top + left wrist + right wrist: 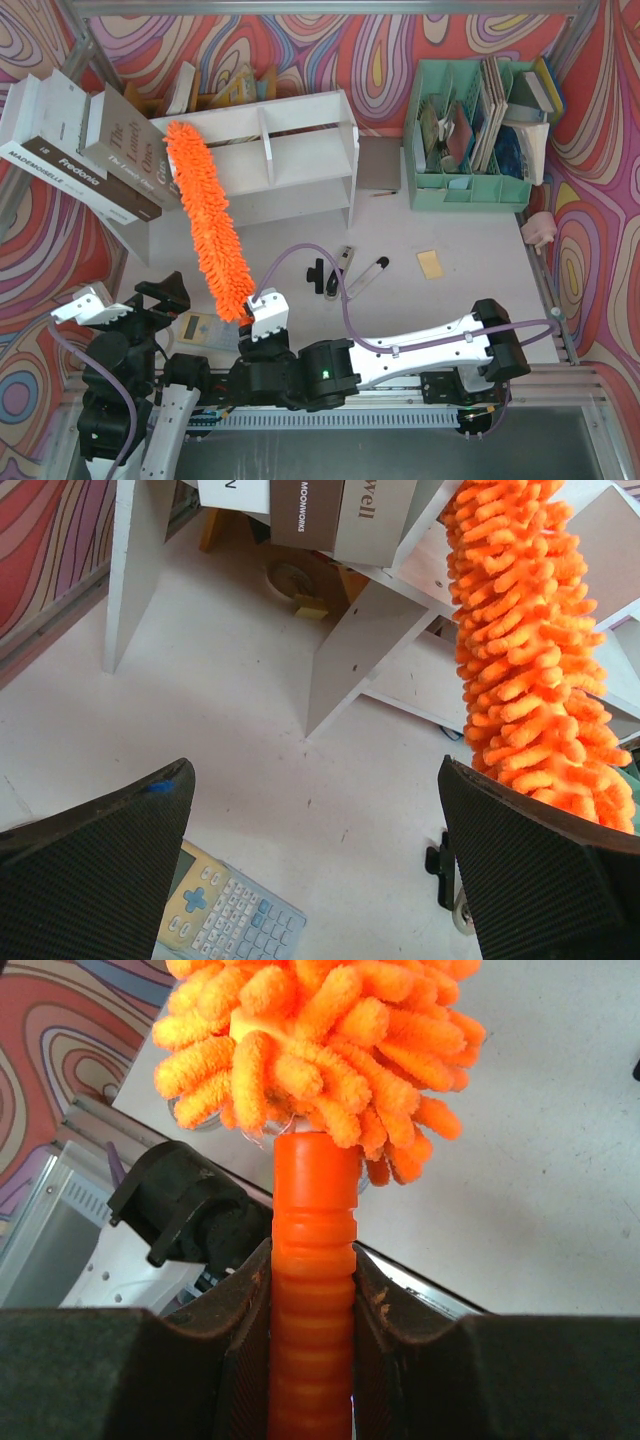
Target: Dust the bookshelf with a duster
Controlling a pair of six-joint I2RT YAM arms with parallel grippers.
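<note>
Top external view: the long, fluffy, bright orange microfibre duster (205,215) is held slanted, its tip at the left end of the wide white wooden two-tier bookshelf (300,150).
Right wrist view: the right gripper (312,1290) is clenched on the duster's ribbed orange plastic handle (312,1230).
Left wrist view: the left gripper (315,770) is spread wide with nothing grasped; a pale calculator with blue keys (225,910) is seen on the table beside it.
</note>
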